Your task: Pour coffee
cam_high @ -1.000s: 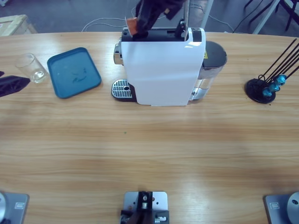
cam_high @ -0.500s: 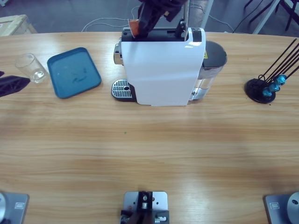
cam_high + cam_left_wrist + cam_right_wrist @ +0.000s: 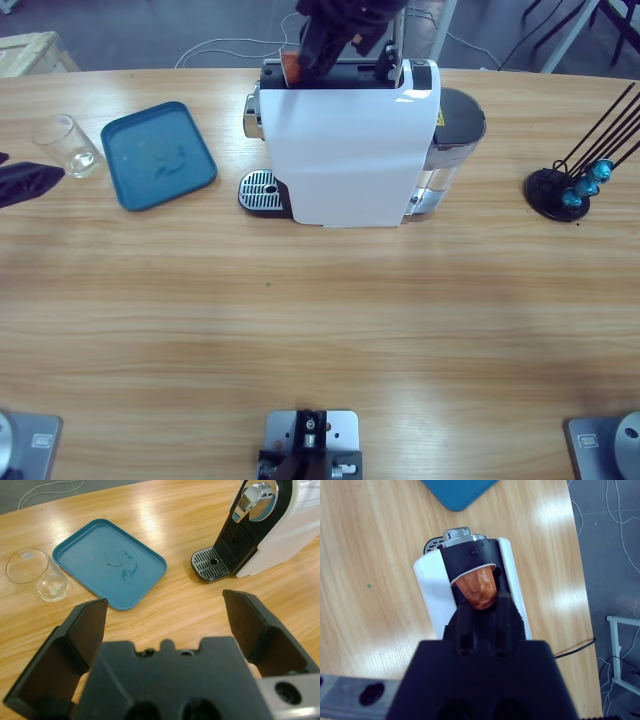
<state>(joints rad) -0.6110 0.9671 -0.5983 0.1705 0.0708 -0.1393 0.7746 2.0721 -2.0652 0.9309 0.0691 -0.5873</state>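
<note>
No coffee shows in any view. The white coffee machine [image 3: 345, 150] stands at the table's far middle, spout and drip grate [image 3: 259, 190] facing left. My right gripper [image 3: 322, 42] hangs over the machine's top, shut on an orange capsule [image 3: 291, 65]. In the right wrist view the orange capsule [image 3: 479, 589] sits at the black opening in the machine's top [image 3: 470, 562], just beyond the right gripper [image 3: 481, 606]. My left gripper [image 3: 165, 610] stands open near the table's left edge [image 3: 25, 182], holding nothing. An empty clear glass [image 3: 68, 146] stands beside it, also seen as the glass [image 3: 35, 575] in the left wrist view.
A blue tray [image 3: 158, 155] lies between the glass and the machine. A black capsule stand [image 3: 560, 192] with blue capsules sits at the far right. The machine's water tank [image 3: 455, 130] juts out on its right side.
The right gripper has carried the orange capsule a little to the right, from the machine's left top corner to over its top opening. The left gripper has not moved.
</note>
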